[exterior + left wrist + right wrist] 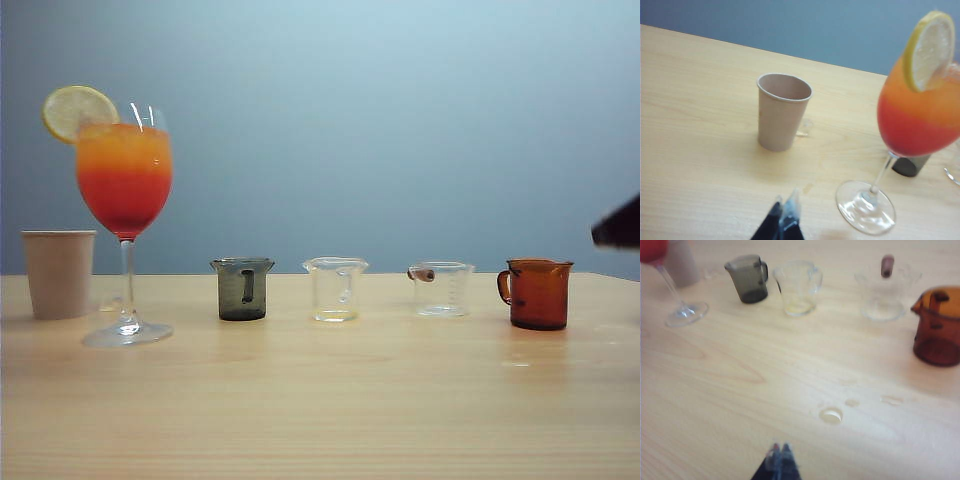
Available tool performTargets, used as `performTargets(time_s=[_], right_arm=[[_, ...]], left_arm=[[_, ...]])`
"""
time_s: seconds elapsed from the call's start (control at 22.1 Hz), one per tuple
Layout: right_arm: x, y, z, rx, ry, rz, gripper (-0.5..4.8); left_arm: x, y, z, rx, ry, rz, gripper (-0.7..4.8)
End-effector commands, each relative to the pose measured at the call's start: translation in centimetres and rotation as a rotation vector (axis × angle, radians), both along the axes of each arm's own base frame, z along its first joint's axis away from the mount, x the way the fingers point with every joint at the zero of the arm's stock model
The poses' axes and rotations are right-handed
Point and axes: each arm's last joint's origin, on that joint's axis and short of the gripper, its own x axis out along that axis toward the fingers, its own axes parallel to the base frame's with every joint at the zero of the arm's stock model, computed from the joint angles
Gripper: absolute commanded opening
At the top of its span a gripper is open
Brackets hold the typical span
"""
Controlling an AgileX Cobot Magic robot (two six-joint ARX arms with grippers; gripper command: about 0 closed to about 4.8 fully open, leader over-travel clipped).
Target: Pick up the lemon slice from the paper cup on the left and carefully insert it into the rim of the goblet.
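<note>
The lemon slice (77, 110) sits upright on the goblet's (124, 190) rim, above the cup (58, 273). The left gripper (785, 212), clenched and empty, hangs nearer, out of the exterior view. The right gripper (779, 450), also clenched and empty, is well apart.

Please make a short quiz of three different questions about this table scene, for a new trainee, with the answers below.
1. True or false: the thin round pale-yellow lemon slice sits on the rim of the tall clear stemmed goblet with the orange-over-red drink.
2. Which jug stands nearest the goblet? A) dark grey glass jug B) amber-brown glass jug C) clear glass jug
3. Fill in: the left gripper and the right gripper are both ____, holding nothing.

Key
1. True.
2. A.
3. Shut. The short beige paper cup looks empty in the left wrist view.
</note>
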Motion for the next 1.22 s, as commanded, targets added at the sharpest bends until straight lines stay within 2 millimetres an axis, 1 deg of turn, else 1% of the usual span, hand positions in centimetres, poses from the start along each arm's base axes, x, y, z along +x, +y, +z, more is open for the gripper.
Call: performTargets(time_s=[0.05,0.18,0.23,0.59,0.68,0.86,0.9,1.04,1.08,1.22], right_arm=[[-0.1,-0.1,-1.0,0.011,0.039,-0.006,-0.05],[-0.1,-0.1,-1.1,-0.004,0.050,-0.006,-0.04],[-0.1,-0.1,-1.1,-0.022,0.038,-0.026,0.04],[-0.1,-0.2,-1.1,-0.021,0.035,-0.028,0.05],[-0.2,-0.5,-0.8,0.002,0.006,-0.040,0.05],[0.1,-2.0,0.1,0.054,-0.085,-0.184,0.05],[0.2,-2.8,0.4,0.068,-0.123,-0.262,0.05],[0.2,-4.4,1.1,0.092,-0.206,-0.411,0.05],[0.3,-4.8,1.2,0.090,-0.215,-0.461,0.05],[0.4,-5.4,1.0,0.078,-0.203,-0.520,0.05]], left_arm=[[0.1,0.1,-0.1,0.005,-0.023,0.042,-0.05],[0.1,0.1,-0.2,0.000,-0.011,0.016,-0.03],[0.1,0.1,-0.3,0.004,0.002,0.016,-0.01],[0.1,0.1,-0.4,0.003,0.014,0.016,-0.01],[0.1,0.1,-0.4,0.003,0.014,0.017,-0.01],[0.1,0.1,-0.5,0.003,0.015,0.022,-0.01],[0.1,0.1,-0.4,0.004,0.014,0.023,-0.01],[0.1,0.1,-0.5,0.003,0.015,0.023,-0.01],[0.1,0.1,-0.5,0.003,0.015,0.023,-0.01],[0.1,0.1,-0.5,0.003,0.016,0.023,-0.01]])
